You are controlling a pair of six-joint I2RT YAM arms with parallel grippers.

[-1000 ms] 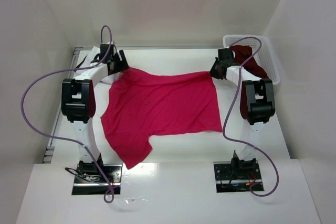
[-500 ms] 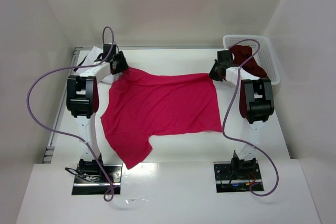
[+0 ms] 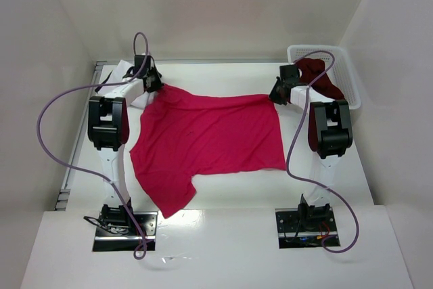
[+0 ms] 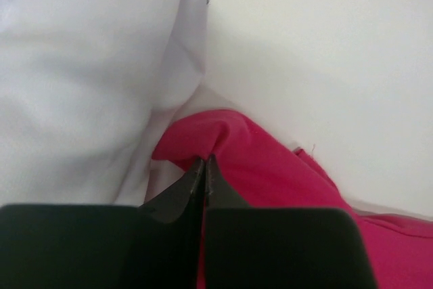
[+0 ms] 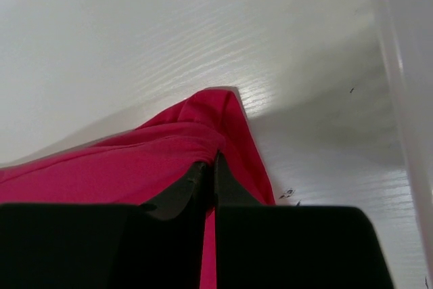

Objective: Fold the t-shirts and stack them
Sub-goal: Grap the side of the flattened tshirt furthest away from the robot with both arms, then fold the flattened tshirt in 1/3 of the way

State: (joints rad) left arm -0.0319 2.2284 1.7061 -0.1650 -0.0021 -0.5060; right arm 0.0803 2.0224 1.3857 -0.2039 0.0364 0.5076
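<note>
The crimson-red t-shirt (image 3: 210, 140) is seen spread flat over the middle of the table (image 3: 230, 191), its body laid crosswise and one sleeve pointing toward 7 o'clock, close to the near edge. The cloth is held at both far corners. The corner at about 10 o'clock is pinched by the left jaws, which are pressed together on a small raised fold of red fabric; in the left wrist view the two black tips are seen meeting, with the fold bunched up around them. The corner at about 2 o'clock is pinched in the same manner by the right jaws, and in the right wrist view a peak of red cloth is seen gathered between the nearly closed tips, with bare table beyond it.

The left arm (image 3: 107, 123) and the right arm (image 3: 329, 130) are each stretched from the near edge toward 12 o'clock, along either side of the shirt. A purple cable (image 3: 40, 126) is looped out from the left arm.

A white t-shirt (image 3: 120, 72) with dark trim is bunched at the far left corner, at 10 o'clock, just beside the pinched red fold. A dark maroon t-shirt (image 3: 319, 76) is draped in the white lattice basket (image 3: 345, 65), which is set at the far right corner, at 2 o'clock, just beyond the right jaws
</note>
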